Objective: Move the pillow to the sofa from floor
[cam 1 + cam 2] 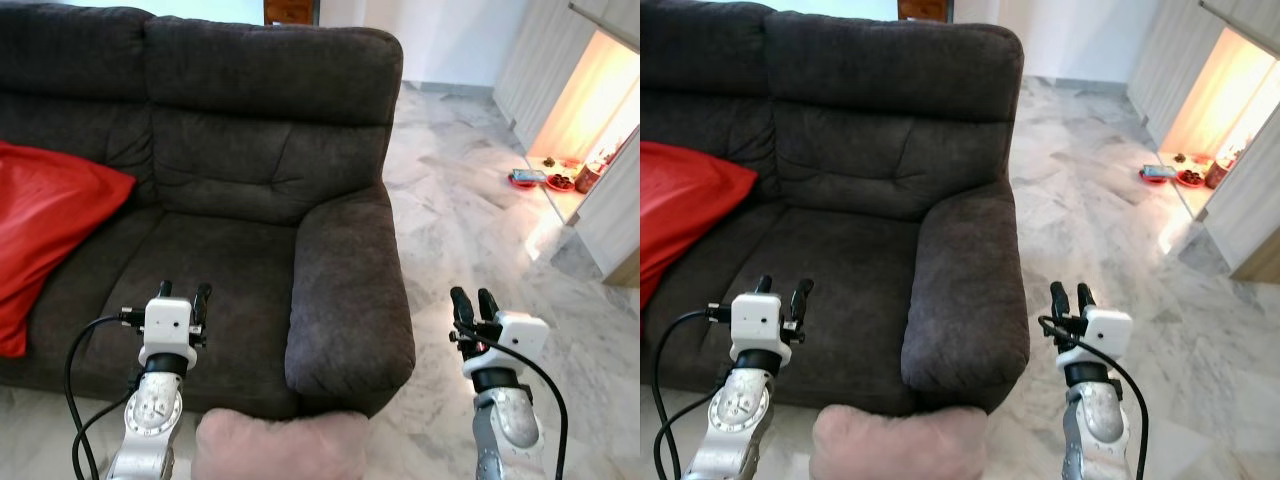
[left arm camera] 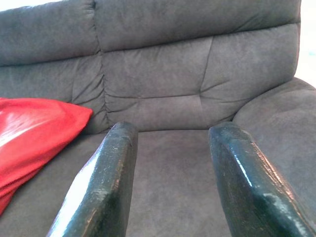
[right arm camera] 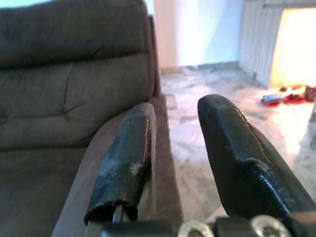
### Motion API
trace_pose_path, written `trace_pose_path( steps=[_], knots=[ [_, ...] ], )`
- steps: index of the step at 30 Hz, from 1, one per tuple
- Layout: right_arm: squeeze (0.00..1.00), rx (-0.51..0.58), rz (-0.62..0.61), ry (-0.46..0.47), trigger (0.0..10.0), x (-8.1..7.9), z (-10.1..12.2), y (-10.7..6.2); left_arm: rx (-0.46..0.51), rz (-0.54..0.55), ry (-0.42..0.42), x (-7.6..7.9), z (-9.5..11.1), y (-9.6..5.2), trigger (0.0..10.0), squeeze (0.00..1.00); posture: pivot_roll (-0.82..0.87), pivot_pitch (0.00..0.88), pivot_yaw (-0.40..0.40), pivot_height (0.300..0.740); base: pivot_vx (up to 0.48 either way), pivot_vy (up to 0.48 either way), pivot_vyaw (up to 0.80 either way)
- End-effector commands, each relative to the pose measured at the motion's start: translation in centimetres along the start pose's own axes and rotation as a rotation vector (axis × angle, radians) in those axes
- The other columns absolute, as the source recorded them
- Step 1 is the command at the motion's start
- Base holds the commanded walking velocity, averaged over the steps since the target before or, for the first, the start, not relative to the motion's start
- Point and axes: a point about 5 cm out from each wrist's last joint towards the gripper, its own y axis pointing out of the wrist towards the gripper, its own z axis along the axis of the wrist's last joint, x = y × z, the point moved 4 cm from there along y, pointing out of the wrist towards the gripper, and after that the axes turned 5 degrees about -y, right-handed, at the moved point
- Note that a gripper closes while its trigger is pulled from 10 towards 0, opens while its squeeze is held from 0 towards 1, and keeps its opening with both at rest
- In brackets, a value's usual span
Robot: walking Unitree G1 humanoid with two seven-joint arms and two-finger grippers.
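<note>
left eye view: the dark grey sofa (image 1: 200,200) stands straight ahead of the left arm. its thick armrest (image 1: 345,300) lies between the two grippers and ahead of them. a red cushion (image 1: 50,240) leans at the far end of the seat, beyond the left gripper (image 1: 184,296) on its outer side. the pale pink pillow (image 1: 280,445) lies on the floor against the foot of the armrest, behind and below the fingertips, between the two arms. the left gripper is raised over the seat's front edge, fingers parted and holding nothing. the right gripper (image 1: 473,302) hovers over marble floor (image 1: 470,210) outside the armrest, with open floor ahead of it.

right eye view: past the right gripper's fingertips, well off, small dishes (image 1: 1170,175) sit on the floor by a lit cabinet opening (image 1: 1215,105).

left wrist view: the two black fingers (image 2: 103,182) stand well apart and empty. between and beyond them runs bare seat cushion up to the backrest; the red cushion lies outside one finger, the armrest outside the other.

right wrist view: the fingers (image 3: 126,163) are partly open, gripping nothing. the armrest's top edge runs just beyond one finger; marble floor opens beyond the other.
</note>
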Motion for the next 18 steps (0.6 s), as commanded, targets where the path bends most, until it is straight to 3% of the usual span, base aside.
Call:
trace_pose_path(
  steps=[1,5,10,18],
  knots=[
    [0.00,0.003,-0.001,-0.003,10.0,-0.1,0.4,-0.4,0.008,0.019,0.014,-0.5,0.6,-0.1,10.0,0.00,0.00,0.000,-0.073,0.740,0.000,0.000,0.00],
    [0.00,-0.011,0.020,-0.026,10.0,-0.3,0.4,-1.7,0.049,0.037,0.019,-1.1,2.1,0.2,10.0,0.00,0.00,0.000,-0.071,0.740,0.000,0.000,0.00],
    [0.00,-0.075,0.006,-0.030,10.0,0.0,-0.6,-3.4,0.051,0.030,0.015,-0.9,2.6,-0.2,10.0,0.00,-0.01,0.000,-0.064,0.740,0.000,0.000,0.00],
    [0.00,-0.069,0.002,-0.018,10.0,-0.3,0.0,-3.2,0.009,0.015,0.011,-0.5,1.9,-0.7,10.0,0.00,-0.01,0.000,-0.064,0.740,0.000,0.000,0.00]
  ],
)
